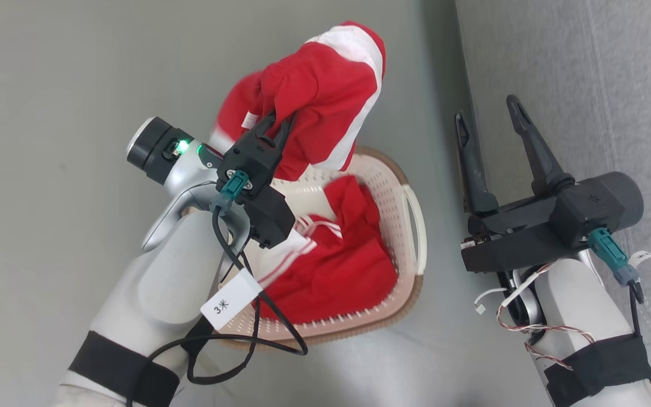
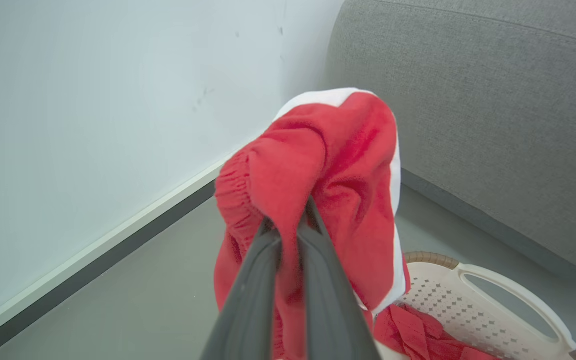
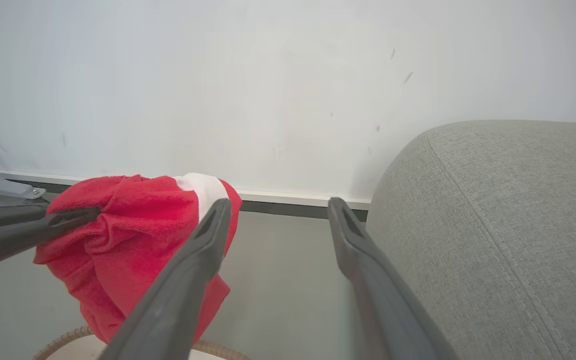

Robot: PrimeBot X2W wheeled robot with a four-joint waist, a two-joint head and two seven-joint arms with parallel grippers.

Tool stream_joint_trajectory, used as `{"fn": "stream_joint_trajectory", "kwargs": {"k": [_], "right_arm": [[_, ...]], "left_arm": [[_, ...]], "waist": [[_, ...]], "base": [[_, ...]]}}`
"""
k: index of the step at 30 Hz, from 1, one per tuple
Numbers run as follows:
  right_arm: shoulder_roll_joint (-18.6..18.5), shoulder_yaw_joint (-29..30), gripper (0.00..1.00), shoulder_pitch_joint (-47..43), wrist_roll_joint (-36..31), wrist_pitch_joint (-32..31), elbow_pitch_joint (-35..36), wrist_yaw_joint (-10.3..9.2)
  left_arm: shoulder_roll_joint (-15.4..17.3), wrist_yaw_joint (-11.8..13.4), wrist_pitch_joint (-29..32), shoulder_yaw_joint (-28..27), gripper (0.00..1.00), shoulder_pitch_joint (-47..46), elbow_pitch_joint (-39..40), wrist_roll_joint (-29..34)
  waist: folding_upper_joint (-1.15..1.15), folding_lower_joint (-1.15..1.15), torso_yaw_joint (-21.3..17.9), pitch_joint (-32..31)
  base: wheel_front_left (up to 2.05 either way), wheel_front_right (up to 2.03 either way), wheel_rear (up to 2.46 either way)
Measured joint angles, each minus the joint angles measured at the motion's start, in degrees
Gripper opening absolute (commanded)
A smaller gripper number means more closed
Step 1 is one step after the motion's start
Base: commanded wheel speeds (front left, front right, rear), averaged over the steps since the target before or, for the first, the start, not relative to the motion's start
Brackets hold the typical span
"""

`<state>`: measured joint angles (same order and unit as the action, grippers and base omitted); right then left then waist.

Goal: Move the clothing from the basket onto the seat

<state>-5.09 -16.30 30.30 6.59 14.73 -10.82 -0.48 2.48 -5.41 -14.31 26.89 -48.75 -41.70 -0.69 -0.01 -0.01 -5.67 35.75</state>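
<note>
My left gripper [image 1: 279,120] is shut on a red garment with broad white bands [image 1: 325,90], held up above the basket [image 1: 413,226]; the same garment [image 2: 333,180] drapes over my closed fingers in the left wrist view and hangs at the left [image 3: 133,230] of the right wrist view. A second red garment with white stripes [image 1: 342,254] lies inside the cream basket. My right gripper [image 1: 489,116] stands open with nothing in it, over the near edge of the grey seat [image 1: 585,85], to the right of the basket.
The basket stands on grey floor [image 1: 48,113] close beside the sofa. A white wall [image 3: 218,75] with a dark skirting strip runs behind. My left arm's black cable [image 1: 269,316] loops over the basket's near rim.
</note>
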Motion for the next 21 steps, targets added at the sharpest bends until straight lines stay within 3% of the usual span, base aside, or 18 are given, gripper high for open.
{"fn": "stream_joint_trajectory", "kwargs": {"k": [14, 21], "right_arm": [[0.11, 1.00, 1.00, -0.68, 1.76, -0.01, -7.38, 2.11], [0.16, 0.46, 1.00, -1.91, 2.26, -0.01, -10.96, 4.11]], "left_arm": [[0.55, -1.18, 0.00, 0.03, 0.00, 1.71, 1.45, -2.67], [0.30, -1.24, 0.00, 0.27, 0.00, 3.01, 1.56, -3.70]], "waist": [[0.00, -0.01, 2.58, -10.89], [0.00, -0.01, 3.21, -16.25]], "base": [[0.00, 0.00, 0.00], [0.00, 0.00, 0.00]]}}
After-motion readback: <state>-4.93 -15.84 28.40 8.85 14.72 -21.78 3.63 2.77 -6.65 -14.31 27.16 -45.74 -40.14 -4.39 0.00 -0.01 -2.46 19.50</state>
